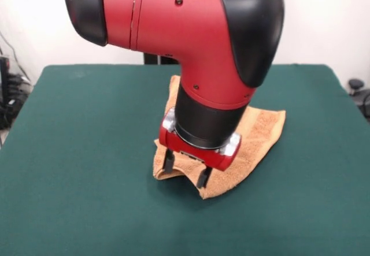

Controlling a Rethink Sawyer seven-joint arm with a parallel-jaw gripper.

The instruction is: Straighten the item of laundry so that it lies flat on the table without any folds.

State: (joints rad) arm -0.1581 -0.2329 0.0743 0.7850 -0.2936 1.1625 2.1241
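The tool (185, 169) points straight down over the near part of the orange-tan towel (263, 130), its two dark fingers (169, 160) spread apart with nothing between them, so it stands open. Whether the fingertips press into the cloth or hang clear above it cannot be told. Directly under the tool the towel is rumpled: a raised fold runs between the fingers, and the near edge comes to a pointed corner just below the right-hand fingertip as seen here. From the tool the cloth spreads away behind and to one side, lying flatter there, with one corner reaching out well beyond the tool's red body and another narrow part showing behind the arm (196, 36). The arm's thick red and black link rises above the tool and hides the towel's middle. The towel lies near the middle of the dark green surface (69, 152), which extends wide around the tool on every side.
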